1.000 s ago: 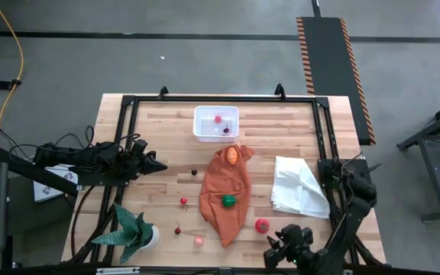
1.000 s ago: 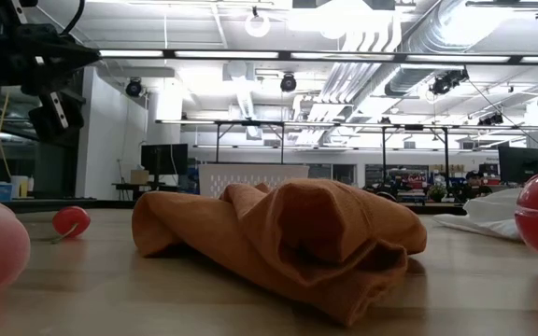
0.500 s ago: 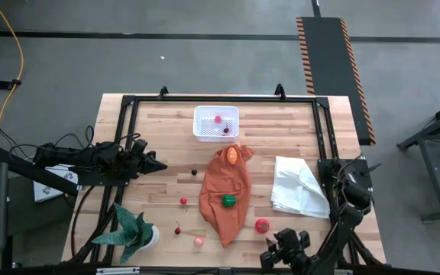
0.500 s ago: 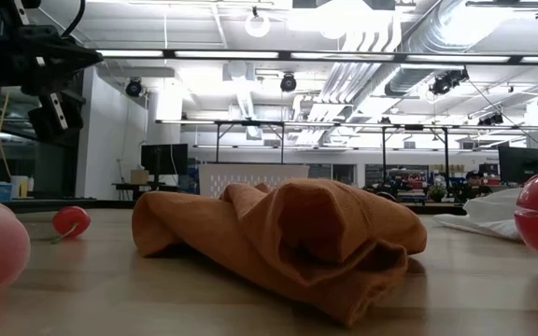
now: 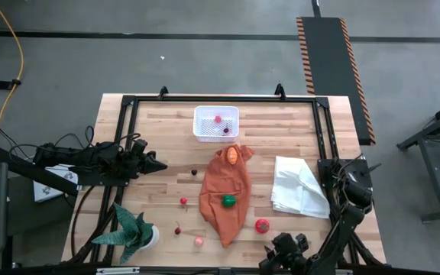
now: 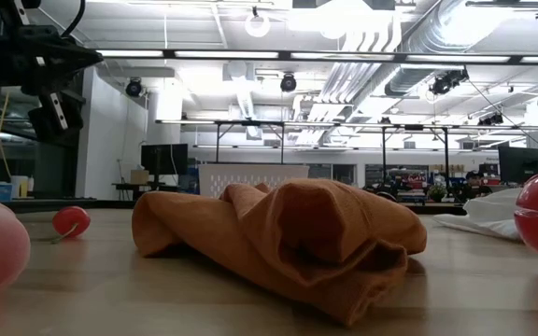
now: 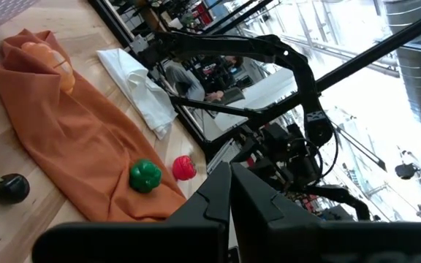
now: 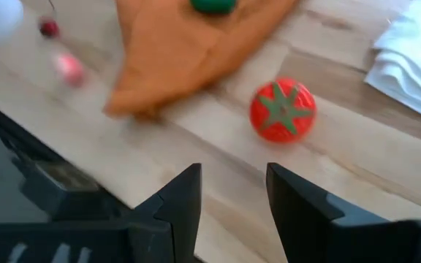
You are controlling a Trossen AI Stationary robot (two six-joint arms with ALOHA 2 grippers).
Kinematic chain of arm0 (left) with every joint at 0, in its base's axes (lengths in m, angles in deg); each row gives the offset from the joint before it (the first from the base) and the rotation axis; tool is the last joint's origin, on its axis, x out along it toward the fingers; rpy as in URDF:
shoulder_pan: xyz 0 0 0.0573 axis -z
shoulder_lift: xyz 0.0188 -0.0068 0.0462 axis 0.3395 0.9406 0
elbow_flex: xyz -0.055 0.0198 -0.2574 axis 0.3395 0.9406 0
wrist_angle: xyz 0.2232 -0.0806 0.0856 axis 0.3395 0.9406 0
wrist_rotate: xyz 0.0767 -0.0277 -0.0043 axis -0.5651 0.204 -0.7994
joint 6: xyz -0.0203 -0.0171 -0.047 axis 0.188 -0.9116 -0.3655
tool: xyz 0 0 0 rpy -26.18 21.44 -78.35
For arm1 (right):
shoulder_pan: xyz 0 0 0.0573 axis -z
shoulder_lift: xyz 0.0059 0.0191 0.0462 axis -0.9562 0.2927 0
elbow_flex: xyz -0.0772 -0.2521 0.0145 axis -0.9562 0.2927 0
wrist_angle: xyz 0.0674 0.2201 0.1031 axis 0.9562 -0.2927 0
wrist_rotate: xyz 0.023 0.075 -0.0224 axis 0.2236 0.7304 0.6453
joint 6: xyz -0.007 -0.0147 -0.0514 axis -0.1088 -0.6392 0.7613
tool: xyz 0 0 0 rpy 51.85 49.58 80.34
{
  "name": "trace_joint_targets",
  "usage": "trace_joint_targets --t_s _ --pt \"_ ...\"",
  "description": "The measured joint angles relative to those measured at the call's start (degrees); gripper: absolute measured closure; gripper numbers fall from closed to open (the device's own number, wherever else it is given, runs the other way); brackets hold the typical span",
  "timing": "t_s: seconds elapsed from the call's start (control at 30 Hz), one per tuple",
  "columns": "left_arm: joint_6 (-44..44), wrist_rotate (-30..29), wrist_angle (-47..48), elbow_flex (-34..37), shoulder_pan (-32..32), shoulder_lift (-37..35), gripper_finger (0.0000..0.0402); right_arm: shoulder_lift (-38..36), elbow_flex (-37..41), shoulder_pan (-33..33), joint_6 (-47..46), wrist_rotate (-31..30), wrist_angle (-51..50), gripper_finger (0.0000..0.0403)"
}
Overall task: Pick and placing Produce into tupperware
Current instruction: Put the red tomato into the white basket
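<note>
The right gripper (image 5: 282, 253) has moved back toward the near table edge, lower in the high view, away from the red tomato (image 5: 262, 224)

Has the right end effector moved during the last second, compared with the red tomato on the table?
Yes. In the high view the right end effector has slid toward the table's near edge, ending farther from the red tomato, which lies where it was.

Even, bright overhead light is cast over the desk (image 5: 166, 137), with only faint shadows seen beside the orange cloth (image 5: 224, 200). Glare from ceiling lamps (image 6: 257, 25) is seen above that cloth. Near the tomato (image 8: 282, 109), everything is fairly clear.
</note>
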Motion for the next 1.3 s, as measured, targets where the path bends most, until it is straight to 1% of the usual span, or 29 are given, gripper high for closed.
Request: trace_joint_targets --t_s 0.2,0.3,0.57,0.97,1.07,1.13,1.3 --pt "-0.03 0.0 0.0 0.02 -0.01 0.02 0.0401 -3.99 0.0 2.83 9.98 14.28 0.06 0.0259" --pt "-0.04 0.0 0.0 0.0 -0.01 0.02 0.0401 -5.76 0.0 4.92 13.88 18.54 -0.07 0.0259" --pt "-0.11 0.14 0.02 0.01 0.01 0.02 0.0401 -7.68 0.0 10.74 23.16 23.22 0.5 0.0259" --pt "-0.1 0.42 0.0 0.0 0.0 0.02 0.0401 -7.94 0.0 18.32 33.04 32.87 0.66 0.0259" --pt "-0.07 0.42 0.0 0.0 -0.01 0.02 0.0401 -7.94 0.0 19.8 33.72 35.93 0.67 0.0258" --pt "-0.05 0.42 0.0 0.01 0.02 0.02 0.0401 -7.94 0.0 20.63 34.97 37.7 0.67 0.0255" --pt "0.04 0.42 0.0 0.0 -0.01 0.02 0.0401 -7.94 0.0 21.47 38.68 38.7 0.64 0.0234"
